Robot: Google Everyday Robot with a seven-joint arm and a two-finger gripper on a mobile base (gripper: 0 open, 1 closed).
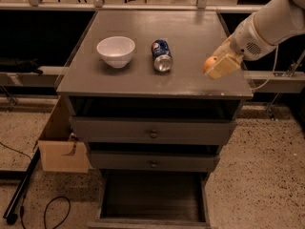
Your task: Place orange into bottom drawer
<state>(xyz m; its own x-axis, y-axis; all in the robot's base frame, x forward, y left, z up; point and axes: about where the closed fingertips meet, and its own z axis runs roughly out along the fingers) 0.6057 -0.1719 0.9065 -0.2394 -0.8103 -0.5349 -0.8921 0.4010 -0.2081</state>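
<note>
Grey wooden cabinet top (190,32), upper centre, carries a white ceramic bowl (116,50) and a blue soda can (162,55) on its side. At centre right the cream two-finger gripper (220,67) is clamped on the small round orange (208,63), over the top's right front corner. At lower centre the grey bottom drawer (152,199) stands pulled open, dark inside.

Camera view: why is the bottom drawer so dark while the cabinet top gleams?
Camera view: light falls from above; the grey cabinet top shows a sheen near its front edge, the open grey bottom drawer sits shaded under the upper drawers, and the gripper, beside the small round orange at the top's right front, is brightly lit.
</note>
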